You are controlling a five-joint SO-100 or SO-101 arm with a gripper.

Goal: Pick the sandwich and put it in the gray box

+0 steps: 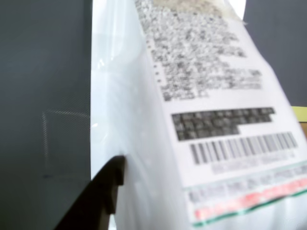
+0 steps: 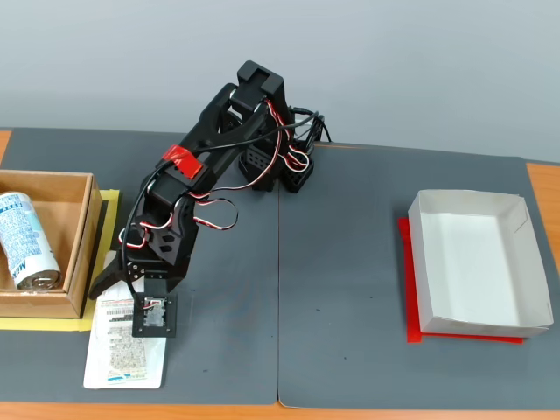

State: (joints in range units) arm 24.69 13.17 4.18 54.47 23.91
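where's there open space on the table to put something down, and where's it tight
The widest bare patch is the dark mat between the arm's base and the gray box. The box itself is empty. The left side in the fixed view is crowded: the gripper sits over the sandwich, right beside the cardboard box holding a can.

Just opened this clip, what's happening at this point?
The arm is bent down at the left of the fixed view, its gripper at the sandwich, which lies flat on the dark mat. Whether the gripper has closed is unclear. The gray box sits empty far right. A can lies in a cardboard box nearby.
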